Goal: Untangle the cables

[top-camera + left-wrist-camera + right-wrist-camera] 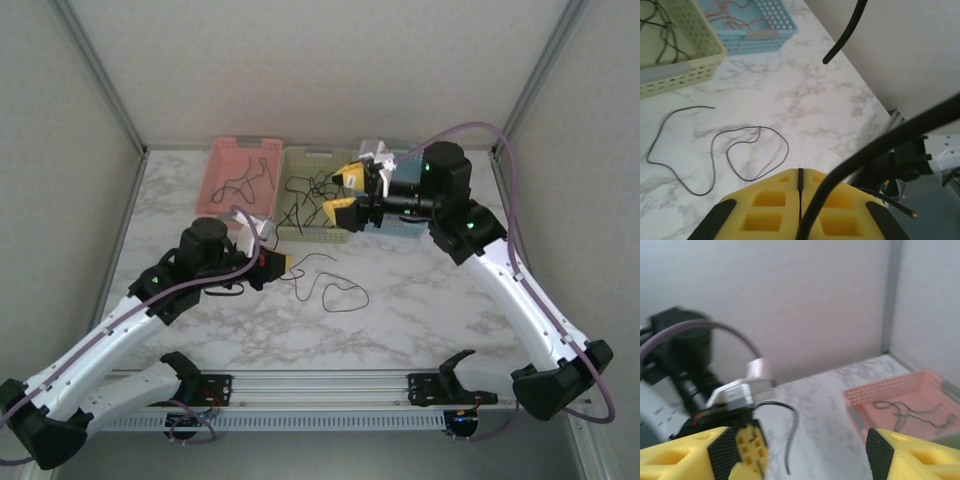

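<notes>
Marble table (430,310), left gripper (283,262) pinching a cable (800,177), right gripper (345,193) wide over middle basket (305,233) at far edge, loose cable (787,150) mid-table.

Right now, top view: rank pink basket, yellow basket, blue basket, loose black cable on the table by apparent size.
1. Pink basket, yellow basket: look alike, tie.
2. Loose black cable: smallest.
Blue basket: mostly behind right arm, unranked.

Black cables (788,150) are being seen: one pinched in the left gripper (800,174), one looped on the table (815,100).
</notes>
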Controlling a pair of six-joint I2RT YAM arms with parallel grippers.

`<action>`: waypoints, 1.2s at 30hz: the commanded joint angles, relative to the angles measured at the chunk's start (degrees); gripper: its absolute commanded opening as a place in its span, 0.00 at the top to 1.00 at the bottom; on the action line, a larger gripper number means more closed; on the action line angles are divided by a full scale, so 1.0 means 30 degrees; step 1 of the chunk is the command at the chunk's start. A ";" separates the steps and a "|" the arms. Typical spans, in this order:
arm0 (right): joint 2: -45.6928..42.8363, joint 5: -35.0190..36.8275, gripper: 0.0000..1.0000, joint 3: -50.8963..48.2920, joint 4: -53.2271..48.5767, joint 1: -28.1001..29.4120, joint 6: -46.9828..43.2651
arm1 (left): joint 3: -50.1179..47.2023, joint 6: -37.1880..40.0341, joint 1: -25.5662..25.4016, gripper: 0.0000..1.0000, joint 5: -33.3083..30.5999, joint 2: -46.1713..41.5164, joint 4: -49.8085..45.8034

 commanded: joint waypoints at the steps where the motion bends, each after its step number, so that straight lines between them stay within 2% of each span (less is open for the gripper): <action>1: 0.1549 -0.1168 0.25 0.0427 -0.2166 0.0701 -0.2466 | 0.1040 0.1064 -0.0095 1.00 0.2136 0.0775 -0.1307; 3: 0.2369 -0.0888 0.25 0.1488 -0.3567 0.0998 -0.3238 | 0.1148 0.1062 -0.0088 1.00 0.2640 0.0990 -0.1277; 8: 0.3491 -0.1318 0.25 0.2252 -0.3772 0.1576 -0.3528 | 0.1543 0.1093 -0.0117 1.00 0.3029 0.1347 -0.1314; 12: 0.3775 -0.2121 0.30 0.2334 -0.4117 0.1888 -0.3845 | 0.1578 0.1230 -0.0117 1.00 0.3148 0.1563 -0.1521; 15: 0.3906 -0.2718 0.45 0.2419 -0.4277 0.1935 -0.3980 | 0.1547 0.1274 -0.0117 1.00 0.3156 0.1598 -0.1568; 17: 0.3908 -0.3047 0.64 0.2552 -0.4277 0.1936 -0.3964 | 0.1518 0.1326 -0.0117 1.00 0.3035 0.1572 -0.1674; 19: 0.3866 -0.2920 0.91 0.2652 -0.4310 0.1937 -0.3957 | 0.1514 0.1328 -0.0117 0.99 0.2738 0.1482 -0.1790; 20: 0.3795 -0.2612 1.00 0.2658 -0.4278 0.1944 -0.3935 | 0.1502 0.1302 -0.0117 0.91 0.2555 0.1450 -0.1832; 24: 0.3708 -0.0304 1.00 0.2636 -0.3270 0.1856 -0.3297 | 0.1576 0.1153 -0.0117 0.35 0.1390 0.0967 -0.2269; 25: 0.3789 0.0211 1.00 0.2780 -0.3019 0.1788 -0.3054 | 0.1591 0.1097 -0.0115 0.26 0.0700 0.0693 -0.2598; 26: 0.3946 0.0699 1.00 0.2962 -0.2814 0.1656 -0.2708 | 0.1631 0.1093 -0.0117 0.21 -0.0274 0.0431 -0.3038; 27: 0.4213 0.1475 1.00 0.3266 -0.2600 0.1518 -0.2274 | 0.1719 0.1042 -0.0117 0.10 -0.1761 0.0023 -0.3666; 29: 0.4875 0.3458 1.00 0.4006 -0.2379 0.1248 -0.1433 | 0.1839 0.0911 -0.0102 0.00 -0.5528 -0.0871 -0.4994; 31: 0.5706 0.5753 1.00 0.4839 -0.2145 0.0909 -0.0453 | 0.1840 0.0877 -0.0063 0.00 -0.9109 -0.2023 -0.6431; 34: 0.7155 0.8850 1.00 0.6084 -0.1890 0.0589 0.1068 | 0.1673 0.1317 0.0015 0.00 -1.1581 -0.3483 -0.7922; 36: 0.8305 1.0829 1.00 0.6826 -0.1714 0.0419 0.2067 | 0.1456 0.1281 0.0081 0.00 -1.2247 -0.4274 -0.8296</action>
